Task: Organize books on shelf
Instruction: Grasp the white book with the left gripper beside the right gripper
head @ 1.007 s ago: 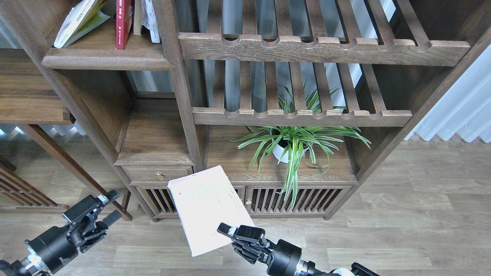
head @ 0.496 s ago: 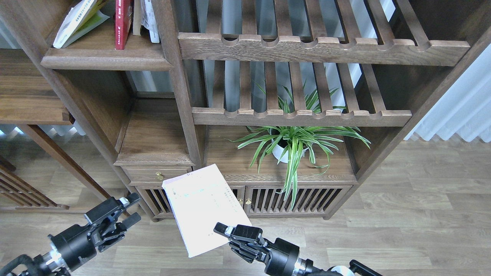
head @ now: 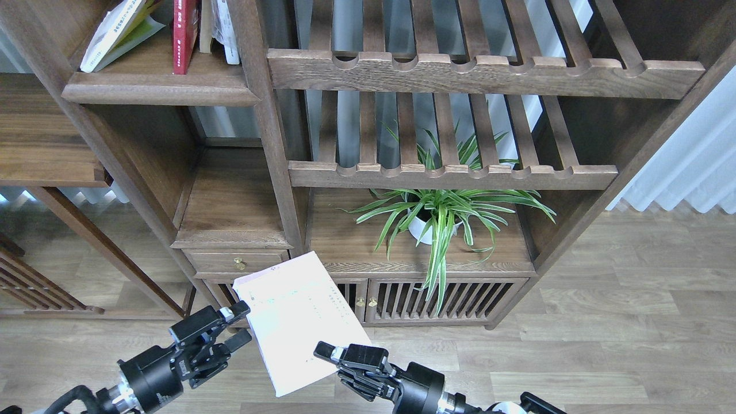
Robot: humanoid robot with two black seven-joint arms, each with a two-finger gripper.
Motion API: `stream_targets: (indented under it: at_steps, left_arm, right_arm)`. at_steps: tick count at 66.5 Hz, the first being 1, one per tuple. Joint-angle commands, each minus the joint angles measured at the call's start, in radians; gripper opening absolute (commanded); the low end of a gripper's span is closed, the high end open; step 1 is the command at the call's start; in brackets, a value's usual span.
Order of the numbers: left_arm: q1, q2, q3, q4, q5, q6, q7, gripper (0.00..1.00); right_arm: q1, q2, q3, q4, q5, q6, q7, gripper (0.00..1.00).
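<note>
Dark wood shelving unit over a plank floor, with slatted racks (head: pixel 460 72) across the middle and a spider plant (head: pixel 440 215) on the cabinet top near center. The shelf (head: pixel 155 89), the solid board with the rounded front edge, sits at 11 o'clock. It already carries the yellow-green book (head: pixel 112 31) leaning hard to the right, the dark red book (head: pixel 185 37) standing upright beside it, and something pale further right against the post, too cropped for you to identify. So 2 books look placed, though the leaning one may need straightening. The pale lilac-white book (head: pixel 299 322) is not shelved yet: it hangs in the air at 6 o'clock, low in front of the cabinet doors, cover facing up and tilted. Your right gripper (head: pixel 336 362) is at its lower right edge and appears pinched on that edge, holding it up. Your left gripper (head: pixel 224 330) is at 7 o'clock just beside the book's left edge, fingers spread with a clear gap, possibly touching the corner but contact can't be confirmed. It reads as lined up for a handover or a 2-handed regrip. Judged from here, you are roughly 2 thirds through. What's left is carrying the last book up to 11 o'clock and standing it in the gap beside the red one.
</note>
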Motion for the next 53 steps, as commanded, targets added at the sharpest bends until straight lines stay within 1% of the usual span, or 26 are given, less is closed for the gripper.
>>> stream_targets:
  at_steps: [1, 9, 11, 13, 14, 16, 17, 19, 30, 34, 48, 49, 52, 53]
  left_arm:
    - [-0.004, -0.04, -0.005, 0.014, 0.0, 0.0, 0.0, 0.64]
    - [-0.004, -0.058, -0.002, 0.016, 0.0, 0.0, 0.0, 0.5]
    - [-0.004, -0.058, 0.003, 0.02, 0.0, 0.0, 0.0, 0.39]
    - [-0.002, -0.058, 0.003, 0.022, 0.0, 0.0, 0.0, 0.33]
    - [-0.002, -0.058, 0.003, 0.023, 0.0, 0.0, 0.0, 0.27]
    - [-0.001, -0.058, 0.003, 0.028, -0.001, 0.0, 0.0, 0.2]
    - [-0.001, -0.06, 0.003, 0.032, -0.001, 0.0, 0.0, 0.13]
    - [0.001, -0.061, 0.004, 0.037, -0.001, 0.0, 0.0, 0.07]
    - [-0.004, -0.063, 0.026, 0.039, 0.008, 0.0, 0.0, 0.02]
    - [-0.005, -0.063, 0.03, 0.039, 0.012, 0.0, 0.0, 0.01]
    - [0.001, -0.05, 0.0, 0.037, 0.074, 0.0, 0.0, 0.0]
    - [0.002, -0.049, -0.003, 0.036, 0.074, 0.0, 0.0, 0.0]
    - [0.002, -0.05, -0.005, 0.036, 0.074, 0.0, 0.0, 0.0]
    - [0.002, -0.05, -0.007, 0.034, 0.074, 0.0, 0.0, 0.0]
  right_arm:
    - [-0.004, 0.001, -0.001, 0.001, -0.012, 0.0, 0.0, 0.15]
    - [-0.011, 0.003, -0.002, 0.001, -0.018, 0.0, 0.0, 0.15]
    - [-0.014, 0.004, -0.01, 0.002, -0.019, 0.0, 0.0, 0.15]
    - [-0.014, 0.004, -0.013, 0.002, -0.019, 0.0, 0.0, 0.15]
    - [-0.014, 0.004, -0.013, 0.002, -0.019, 0.0, 0.0, 0.15]
    - [-0.014, 0.006, -0.013, 0.002, -0.019, 0.0, 0.0, 0.15]
    - [-0.014, 0.006, -0.013, 0.002, -0.019, 0.0, 0.0, 0.15]
    - [-0.014, 0.007, -0.013, 0.002, -0.019, 0.0, 0.0, 0.15]
    - [-0.015, 0.007, -0.011, 0.004, -0.019, 0.0, 0.0, 0.16]
    - [-0.015, 0.007, -0.01, 0.002, -0.019, 0.0, 0.0, 0.19]
    - [-0.029, 0.004, -0.008, 0.004, -0.019, 0.0, 0.0, 0.21]
    - [-0.029, 0.007, -0.008, 0.004, -0.021, 0.0, 0.001, 0.27]
    - [-0.026, 0.007, -0.01, 0.004, -0.022, 0.0, 0.003, 0.35]
    - [-0.024, 0.006, -0.011, 0.004, -0.024, 0.0, 0.001, 0.43]
